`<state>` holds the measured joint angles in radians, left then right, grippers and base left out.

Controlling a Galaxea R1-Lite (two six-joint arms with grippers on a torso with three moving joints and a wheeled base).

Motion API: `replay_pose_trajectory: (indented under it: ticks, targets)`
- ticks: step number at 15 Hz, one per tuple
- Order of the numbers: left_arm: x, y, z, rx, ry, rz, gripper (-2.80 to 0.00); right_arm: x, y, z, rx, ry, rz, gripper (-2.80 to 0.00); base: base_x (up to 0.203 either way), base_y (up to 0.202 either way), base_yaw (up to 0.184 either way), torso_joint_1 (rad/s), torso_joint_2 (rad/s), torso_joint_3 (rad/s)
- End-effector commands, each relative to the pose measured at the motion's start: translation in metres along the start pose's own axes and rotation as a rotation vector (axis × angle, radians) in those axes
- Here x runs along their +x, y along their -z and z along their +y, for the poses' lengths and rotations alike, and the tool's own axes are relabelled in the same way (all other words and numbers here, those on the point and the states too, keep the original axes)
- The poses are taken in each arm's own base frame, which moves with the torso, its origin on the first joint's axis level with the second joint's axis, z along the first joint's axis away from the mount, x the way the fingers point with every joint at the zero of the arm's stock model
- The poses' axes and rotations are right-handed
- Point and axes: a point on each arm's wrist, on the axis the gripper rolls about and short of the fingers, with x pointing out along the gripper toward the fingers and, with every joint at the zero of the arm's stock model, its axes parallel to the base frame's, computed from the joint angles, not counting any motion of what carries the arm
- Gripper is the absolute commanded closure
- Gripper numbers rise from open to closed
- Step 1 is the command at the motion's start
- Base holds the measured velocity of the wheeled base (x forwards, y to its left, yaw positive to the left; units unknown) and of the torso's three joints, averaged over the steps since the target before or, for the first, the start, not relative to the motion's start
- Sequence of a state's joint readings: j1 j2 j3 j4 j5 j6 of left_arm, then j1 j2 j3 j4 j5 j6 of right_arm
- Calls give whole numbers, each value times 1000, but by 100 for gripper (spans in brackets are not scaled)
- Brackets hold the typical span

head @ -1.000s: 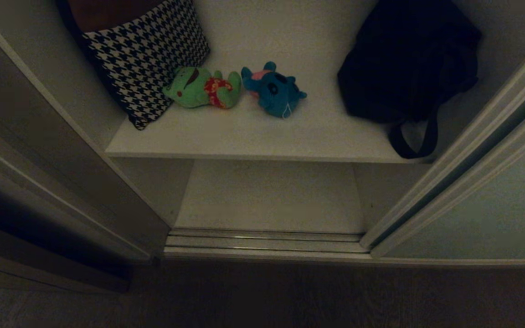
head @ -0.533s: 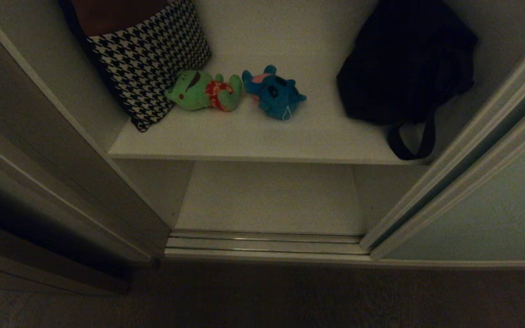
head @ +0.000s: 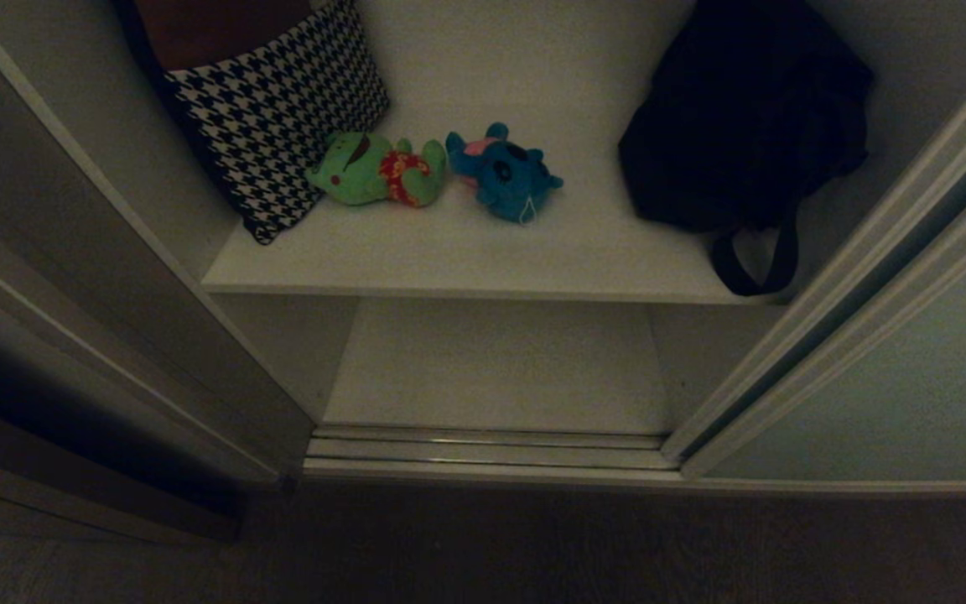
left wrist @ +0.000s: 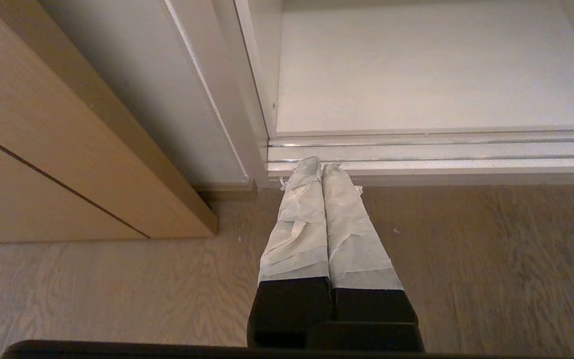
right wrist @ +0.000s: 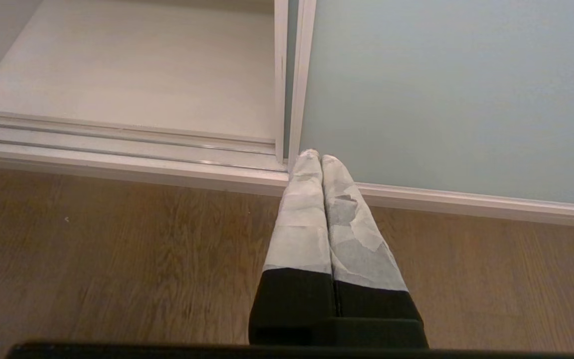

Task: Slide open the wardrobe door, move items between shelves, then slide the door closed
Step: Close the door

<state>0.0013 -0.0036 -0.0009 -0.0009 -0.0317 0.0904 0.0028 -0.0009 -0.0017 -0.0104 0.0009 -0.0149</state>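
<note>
Left tool (left wrist: 321,167) and right tool (right wrist: 314,158), both closed and empty, hang parked over the brown wood-grain floor (right wrist: 117,249); ahead, the pale grey-green matte sliding wardrobe door (right wrist: 441,89) stands open, exposing the plain white flat shelf (head: 483,252) for access.

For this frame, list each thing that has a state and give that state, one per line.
sliding wardrobe door: slid open, standing at the right of the opening
green plush toy: lying on the upper shelf, against the houndstooth cushion
blue plush toy: lying on the same shelf, beside the green one
black bag: slumped on the shelf, strap over the edge
lower shelf: bare
left tool: shut, empty, above the floor
right tool: shut, empty, above the floor
</note>
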Motion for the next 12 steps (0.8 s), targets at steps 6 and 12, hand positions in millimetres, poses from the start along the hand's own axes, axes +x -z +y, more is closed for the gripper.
replay_pose_trajectory:
  ticks: [6,12]
  targets:
    - [0,0,0,-2,2,2,0,0,0,0,0,-1,-1,0,0,0,0,0,0,0]
    - [0,0,0,-2,1,5,0,0,0,0,0,-1,-1,0,-134,0,0,4,2,3]
